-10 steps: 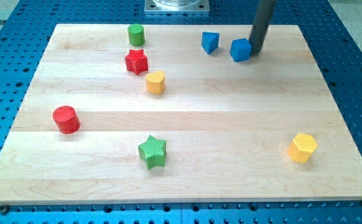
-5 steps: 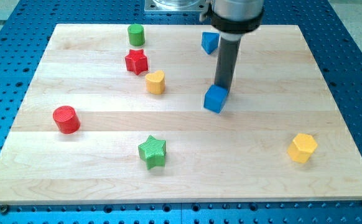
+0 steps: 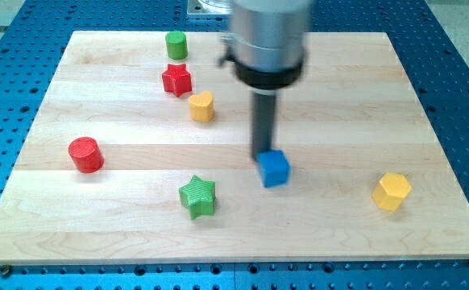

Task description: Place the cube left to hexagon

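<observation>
Green star (image 3: 197,196), red cylinder (image 3: 85,155), yellow heart (image 3: 201,106).

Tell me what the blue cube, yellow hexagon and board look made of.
Blue cube: likely plastic, matte. Yellow hexagon: likely 3D-printed plastic, fine ridges on top. Board: pale wood, visible grain and plank seams. My tip touches the cube's top-left edge.

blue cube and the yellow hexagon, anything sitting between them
Nothing: in the camera view only bare board separates the blue cube from the yellow hexagon.

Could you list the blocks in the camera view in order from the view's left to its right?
Red cylinder → green cylinder, red star → green star, yellow heart → blue cube, my tip touching its upper left → yellow hexagon.
</observation>
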